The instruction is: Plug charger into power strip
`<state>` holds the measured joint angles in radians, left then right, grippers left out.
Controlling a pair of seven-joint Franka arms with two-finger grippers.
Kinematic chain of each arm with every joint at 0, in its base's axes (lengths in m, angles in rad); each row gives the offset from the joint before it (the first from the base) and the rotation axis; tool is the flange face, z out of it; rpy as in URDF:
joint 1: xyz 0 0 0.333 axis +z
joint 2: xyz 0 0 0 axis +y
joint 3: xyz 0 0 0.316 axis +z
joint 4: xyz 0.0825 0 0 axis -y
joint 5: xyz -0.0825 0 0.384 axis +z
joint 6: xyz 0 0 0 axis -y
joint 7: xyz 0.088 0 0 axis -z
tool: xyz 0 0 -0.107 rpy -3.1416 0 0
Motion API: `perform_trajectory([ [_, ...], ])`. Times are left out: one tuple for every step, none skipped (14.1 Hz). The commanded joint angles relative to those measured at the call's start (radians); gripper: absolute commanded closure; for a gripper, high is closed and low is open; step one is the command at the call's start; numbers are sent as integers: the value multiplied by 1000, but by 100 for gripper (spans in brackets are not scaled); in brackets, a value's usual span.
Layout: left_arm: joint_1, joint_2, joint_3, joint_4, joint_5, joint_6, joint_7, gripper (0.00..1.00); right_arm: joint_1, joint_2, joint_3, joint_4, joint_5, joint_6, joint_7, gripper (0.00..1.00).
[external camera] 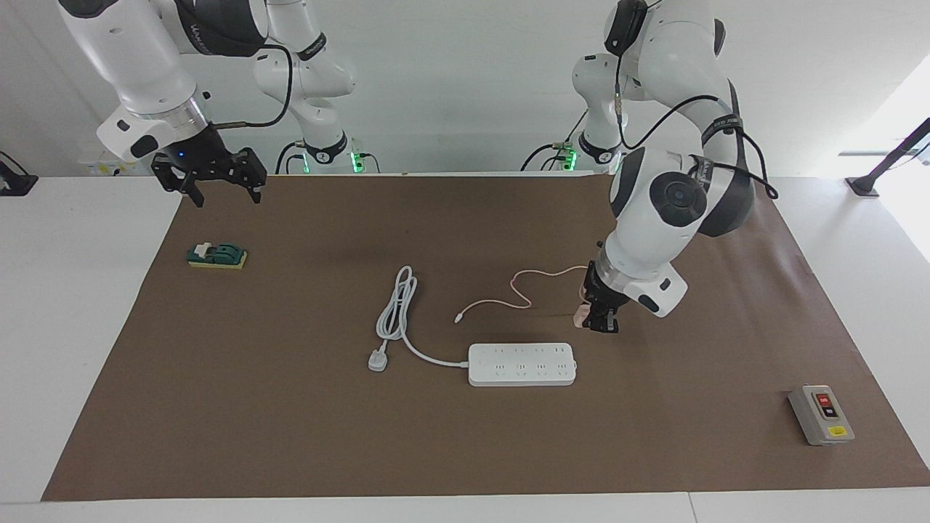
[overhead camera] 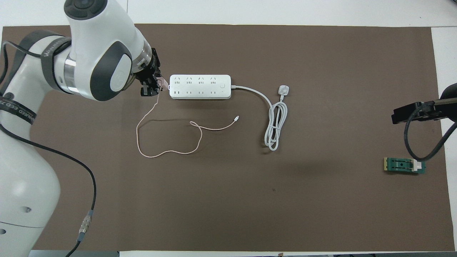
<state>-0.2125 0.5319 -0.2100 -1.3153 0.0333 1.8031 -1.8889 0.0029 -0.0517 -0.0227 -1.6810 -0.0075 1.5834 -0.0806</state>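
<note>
While clamped in left gripper (external camera: 600, 320), charger (external camera: 580, 315), beside power strip (external camera: 522, 364)

White power strip (external camera: 522, 364) with a white cord (external camera: 398, 309), and a pale pink charger (external camera: 580, 317) with a thin pink cable (external camera: 508, 292), on a brown mat (external camera: 465, 450) over a white worktop (external camera: 73, 290); green and yellow block (external camera: 216, 256); grey box (external camera: 820, 415) with red, black and yellow marks

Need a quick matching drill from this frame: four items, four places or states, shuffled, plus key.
1. charger
2. power strip
3. grey switch box
4. right claw

A. open, waiting, raised above the mat's edge
B. flat on the mat, nothing plugged in
C. held in the shut left claw
D. at the left arm's end of the mat

Pairs: 1-C, 2-B, 3-D, 4-A
</note>
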Motion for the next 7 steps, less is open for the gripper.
perform_trajectory([
  [-21,-13,14,-68,39,82,-59,100,-15,-10,13,0,14,-13,15,0],
  [-21,-13,14,-85,46,102,-70,100,-15,-11,13,-3,14,-13,16,0],
  [-22,-13,14,-108,48,129,-79,100,-15,-11,13,-3,14,-13,15,0],
  [-30,-13,15,-129,48,162,-87,100,-15,-11,13,-3,14,-14,15,0],
  [-33,-13,15,-142,49,182,-99,100,-15,-11,13,-3,14,-13,15,0],
  [-34,-12,15,-147,75,196,-116,100,-15,-11,13,-3,14,-14,15,0],
  [-35,-10,14,-156,98,215,-149,100,-15,-11,13,-3,14,-14,15,0],
])
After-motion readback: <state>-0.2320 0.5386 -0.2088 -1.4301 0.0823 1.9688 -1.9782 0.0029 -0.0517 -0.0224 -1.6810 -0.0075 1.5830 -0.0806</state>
